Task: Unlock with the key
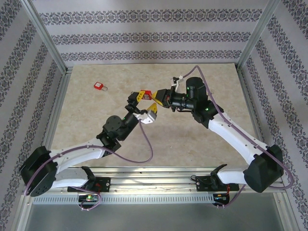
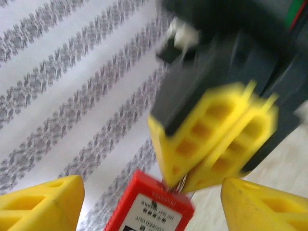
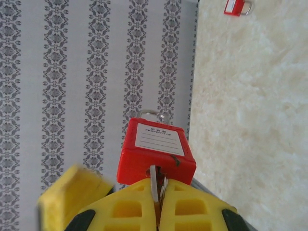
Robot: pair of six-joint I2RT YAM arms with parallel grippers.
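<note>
A red padlock (image 3: 156,149) with a white label hangs in the air above the table's middle (image 1: 147,93). The metal key (image 3: 154,179) sits in its keyhole. My right gripper (image 3: 156,186) is shut on the key, its yellow fingers (image 2: 211,139) pressed together just behind the lock body. My left gripper (image 2: 151,211) is open. Its yellow fingers (image 2: 43,204) stand on either side of the padlock (image 2: 149,207) with a gap on each side. The shackle (image 3: 149,114) shows at the lock's far end.
A second red padlock (image 1: 100,86) lies on the marble tabletop (image 1: 192,139) at the back left, also seen far off (image 3: 236,6). Patterned walls and metal posts (image 1: 43,38) enclose the table. Both arms meet over the centre.
</note>
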